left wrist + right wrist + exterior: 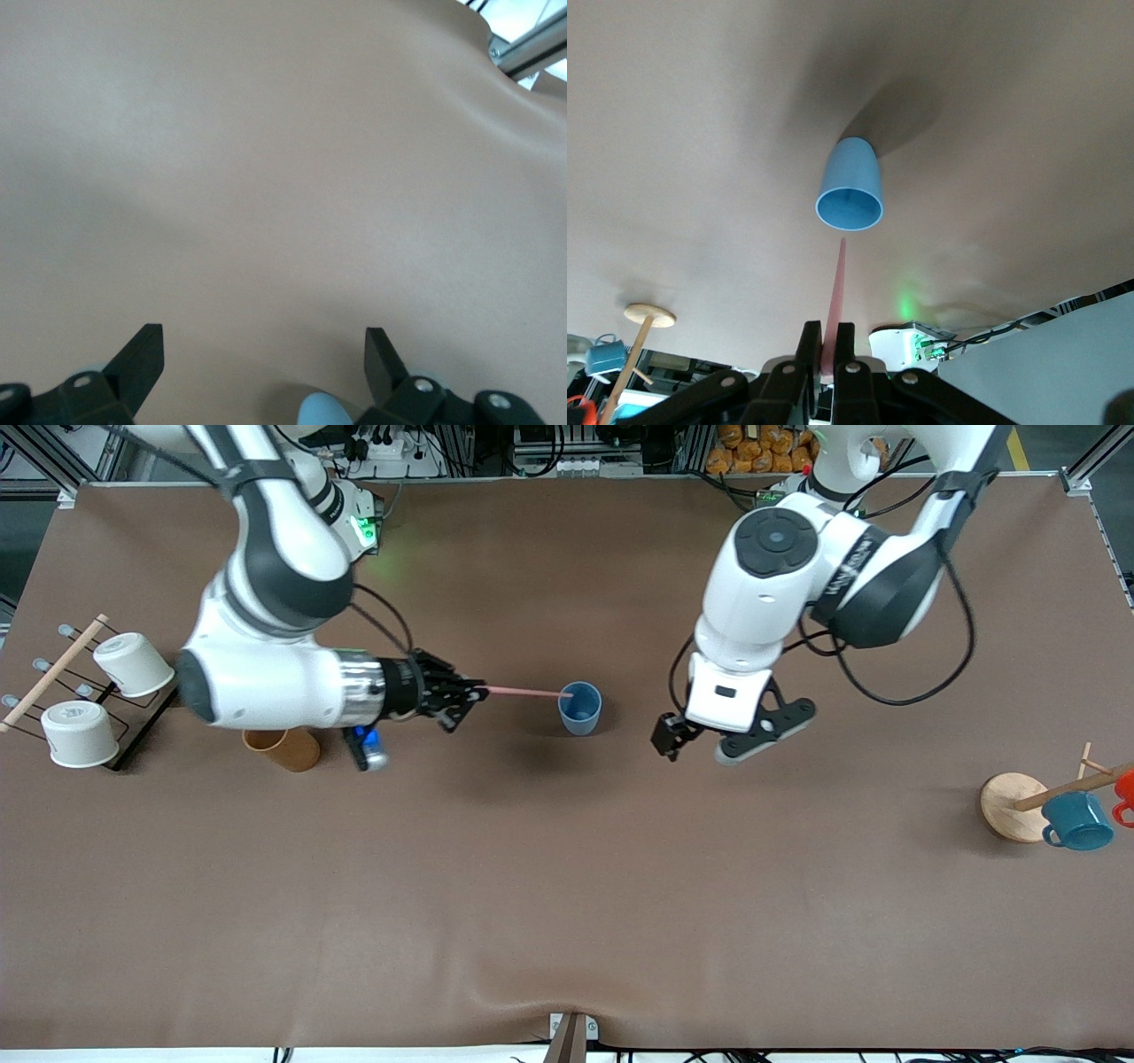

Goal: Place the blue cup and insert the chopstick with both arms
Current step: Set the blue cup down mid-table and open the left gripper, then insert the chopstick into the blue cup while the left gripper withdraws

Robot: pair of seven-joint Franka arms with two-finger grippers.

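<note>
The blue cup point(580, 708) stands upright and open near the middle of the table. My right gripper point(474, 691) is shut on the pale pink chopstick point(527, 691), held slanting down, with its tip at the cup's rim. In the right wrist view the chopstick point(836, 292) runs from the shut gripper point(827, 341) toward the cup's mouth point(850, 186). My left gripper point(713, 744) is open and empty, beside the cup toward the left arm's end. In the left wrist view it point(264, 350) is open over bare table, with a bit of the cup point(323, 412) at the edge.
A brown cylindrical holder point(283, 748) lies under the right arm's wrist. A rack with two white cups point(133, 662) stands at the right arm's end. A wooden mug tree point(1010, 802) with a teal mug point(1076, 821) and a red mug point(1125, 788) stands at the left arm's end.
</note>
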